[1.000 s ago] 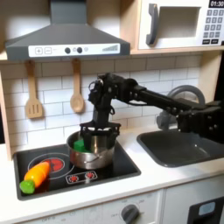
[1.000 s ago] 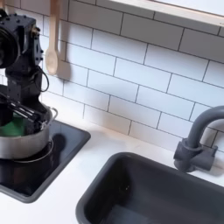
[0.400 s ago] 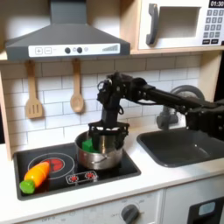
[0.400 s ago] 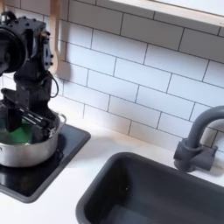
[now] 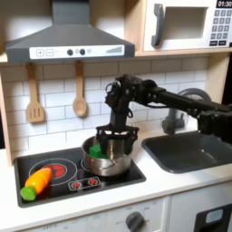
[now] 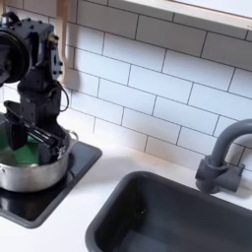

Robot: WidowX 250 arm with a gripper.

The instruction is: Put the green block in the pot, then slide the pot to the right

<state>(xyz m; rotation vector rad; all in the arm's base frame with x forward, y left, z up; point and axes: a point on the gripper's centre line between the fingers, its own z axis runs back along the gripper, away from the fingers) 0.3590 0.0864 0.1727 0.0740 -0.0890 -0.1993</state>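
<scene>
The silver pot (image 5: pixel 110 163) sits on the black stove top, over its right part in the first exterior view; it is also at the left edge of the second exterior view (image 6: pixel 31 169). The green block (image 5: pixel 94 149) lies inside it, a green patch (image 6: pixel 17 154) behind the fingers. My gripper (image 5: pixel 114 143) reaches down into the pot from above, (image 6: pixel 35 140) in the second exterior view. Its jaws stand apart, one finger (image 6: pixel 20 131) over the block and the other near the pot's wall. Nothing is held between them.
An orange toy carrot with a green tip (image 5: pixel 36 182) lies at the stove's front left. The dark sink basin (image 5: pixel 192 150) and grey faucet (image 6: pixel 222 157) are to the right. Two wooden utensils (image 5: pixel 80 94) hang on the tiled wall.
The gripper and the pot have slid together to the right across the stove top in both exterior views. The green block stayed inside the pot.
</scene>
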